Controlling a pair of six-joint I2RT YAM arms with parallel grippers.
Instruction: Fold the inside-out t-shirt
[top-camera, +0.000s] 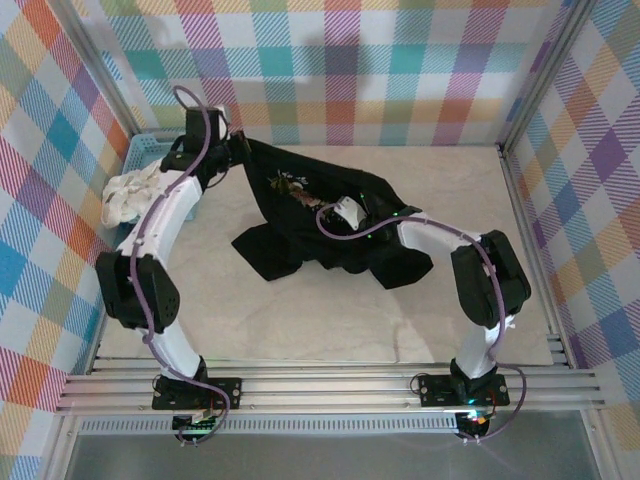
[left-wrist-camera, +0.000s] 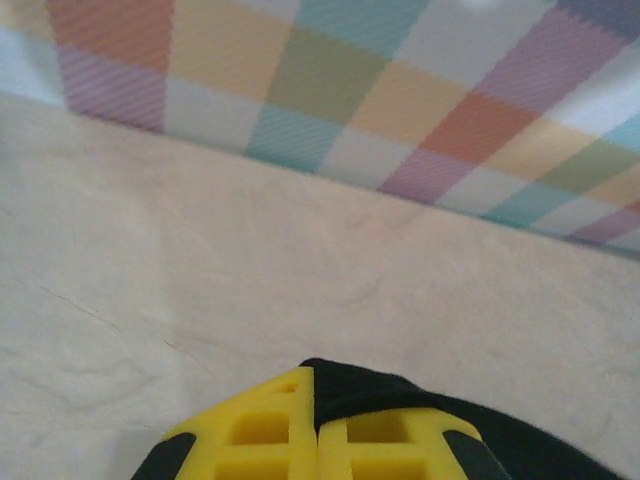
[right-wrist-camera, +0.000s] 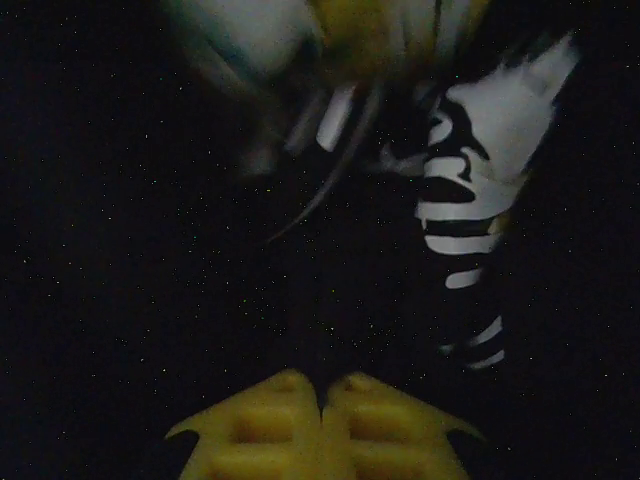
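The inside-out t-shirt (top-camera: 290, 250) is black and lies crumpled across the middle of the table, with a small multicoloured print (top-camera: 290, 183) facing up. At its far-left corner my left gripper (top-camera: 238, 150) holds the cloth raised. In the left wrist view the yellow fingertips (left-wrist-camera: 290, 410) of the left gripper (left-wrist-camera: 318, 375) are shut, with black t-shirt cloth (left-wrist-camera: 400, 395) pinched between them. My right gripper (top-camera: 345, 210) is down on the shirt's middle. In the right wrist view it (right-wrist-camera: 322, 385) is shut on dark t-shirt cloth (right-wrist-camera: 150, 250), near a white striped print (right-wrist-camera: 460, 190).
A blue basket (top-camera: 145, 145) stands at the far left with a white-cream cloth (top-camera: 125, 195) hanging over it, beside the left arm. Pale table (top-camera: 300, 320) shows in front of the shirt and at the far right. Checked walls close in three sides.
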